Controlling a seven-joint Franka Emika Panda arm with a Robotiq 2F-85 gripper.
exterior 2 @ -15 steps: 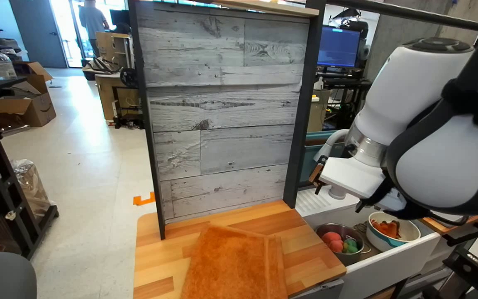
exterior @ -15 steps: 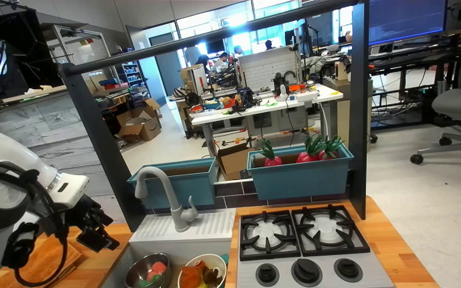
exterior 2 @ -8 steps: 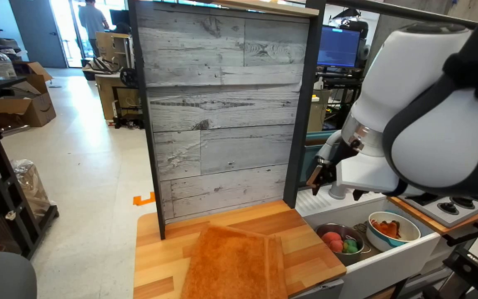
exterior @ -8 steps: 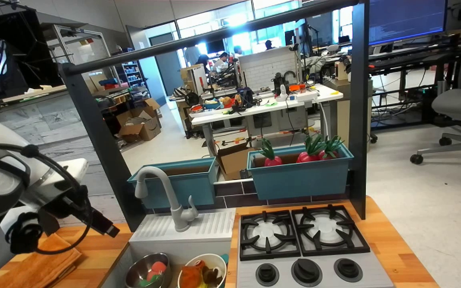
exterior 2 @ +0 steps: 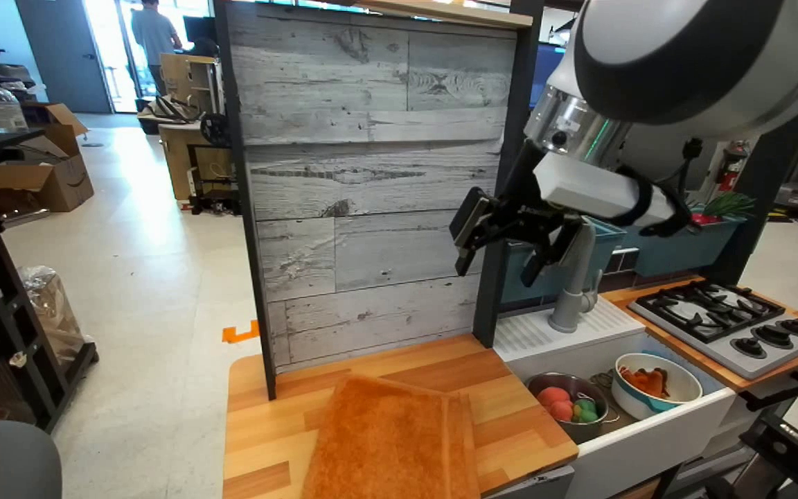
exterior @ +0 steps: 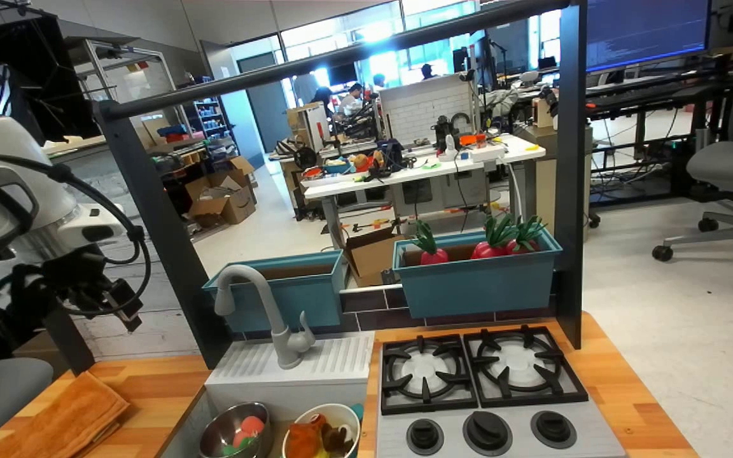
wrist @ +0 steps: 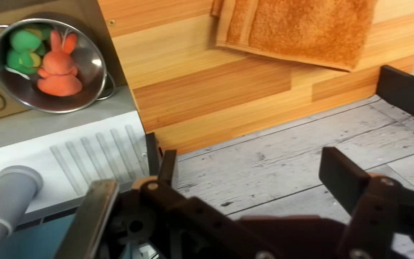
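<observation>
My gripper (exterior 2: 496, 269) is open and empty, tilted down in the air above the back of the wooden counter. It is nearest to the grey wood-plank panel (exterior 2: 378, 256) and the grey faucet (exterior 2: 569, 312). In the wrist view the fingers (wrist: 250, 154) stand wide apart with the panel (wrist: 264, 180) behind them. An orange towel (exterior 2: 388, 443) lies on the counter below; it shows at the top of the wrist view (wrist: 300, 32). A metal pot (wrist: 90, 81) in the sink holds a pink rabbit-like toy (wrist: 59, 77) and green pieces (wrist: 23, 43).
A white bowl (exterior 2: 679, 395) with orange-brown pieces stands beside the pot in the sink (exterior 2: 648, 433). A stove (exterior: 487, 426) with black grates is right of the faucet. Blue planters (exterior: 478, 286) hang behind; one holds red radishes (exterior: 433, 256). Dark frame posts (exterior: 156, 235) stand near the arm.
My arm and gripper have risen from low beside the sink and counter. The gripper has moved towards the plank panel and turned, so its open fingers now show. The towel and pot have not moved.
</observation>
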